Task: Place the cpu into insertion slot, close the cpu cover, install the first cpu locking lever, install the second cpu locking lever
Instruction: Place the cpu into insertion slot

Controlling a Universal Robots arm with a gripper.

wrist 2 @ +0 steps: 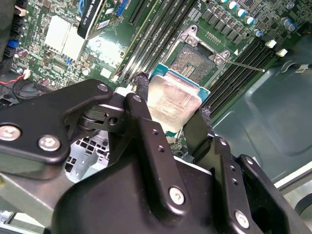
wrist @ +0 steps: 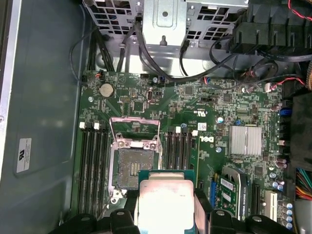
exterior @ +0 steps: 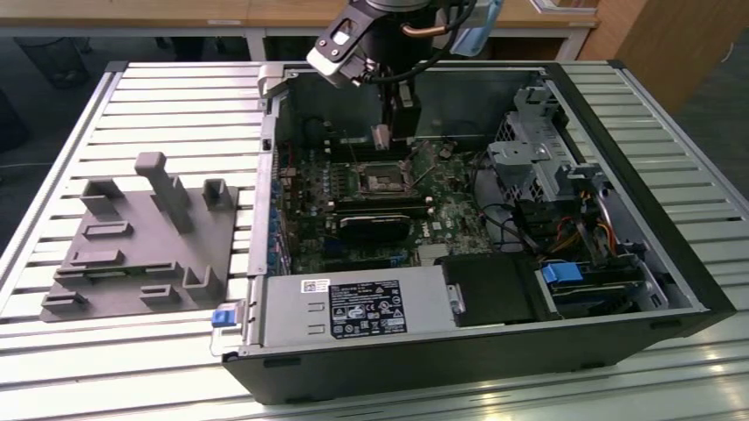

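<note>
My gripper (wrist 2: 173,108) is shut on the cpu (wrist 2: 173,97), a flat square chip with a silvery top on a green-edged base, held by two opposite edges between black fingers (wrist 2: 142,95). In the exterior view the gripper (exterior: 381,140) hangs inside the open computer case, just above the motherboard (exterior: 451,206) and slightly behind the insertion slot (exterior: 383,181). In the first wrist view the cpu (wrist: 165,202) sits a little to one side of the dark bare insertion slot (wrist: 130,168). The cpu cover (wrist: 135,119) is swung open beyond the slot. A thin lever rod (wrist 2: 243,65) sticks out beside the slot (wrist 2: 195,61).
The case walls (exterior: 272,158) ring the board. A metal drive cage (exterior: 538,149) and cables stand at the exterior view's right. A black card (exterior: 374,224) lies in front of the slot, and long memory slots (wrist: 92,165) flank it. A grey fixture (exterior: 140,237) rests on the slatted table.
</note>
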